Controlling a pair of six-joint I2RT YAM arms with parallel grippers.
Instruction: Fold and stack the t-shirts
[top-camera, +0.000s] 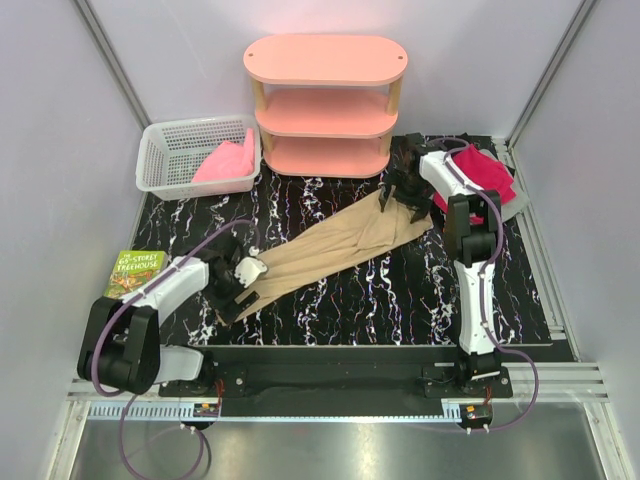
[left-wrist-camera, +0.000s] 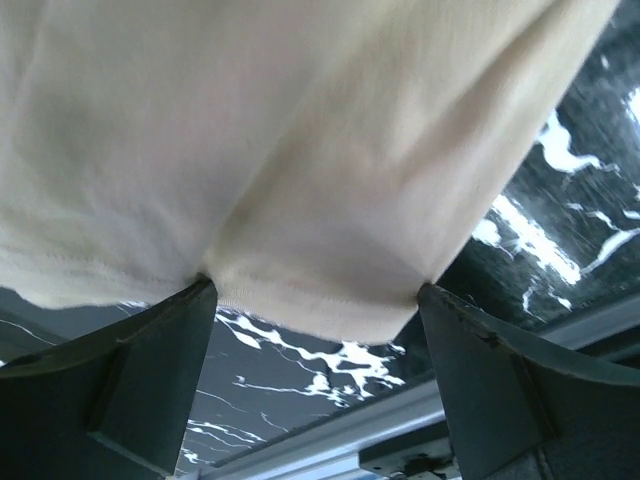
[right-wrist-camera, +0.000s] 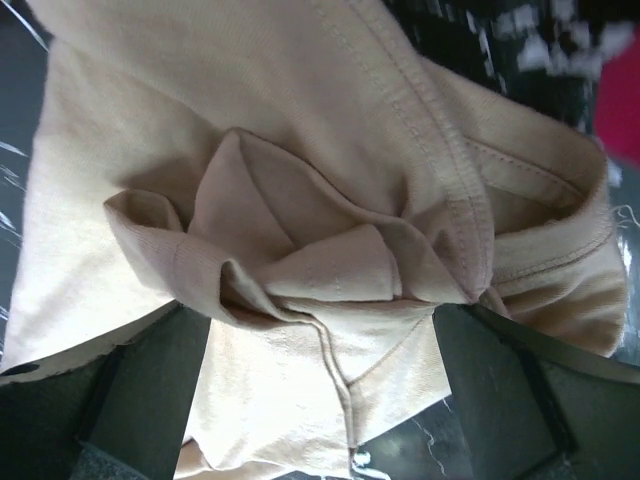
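The tan-beige t-shirt lies stretched in a long diagonal band on the black marble table. My left gripper is open at its near-left end, and the hem lies between the spread jaws. My right gripper is open over the far-right end, its jaws wide apart around the bunched collar folds. A magenta-red t-shirt lies folded at the far right on a grey cloth. A light pink t-shirt lies in the basket. No black t-shirt is in view.
A white mesh basket stands at the far left. A pink three-tier shelf stands at the back centre. A green book lies at the table's left edge. A metal rail runs along the near edge.
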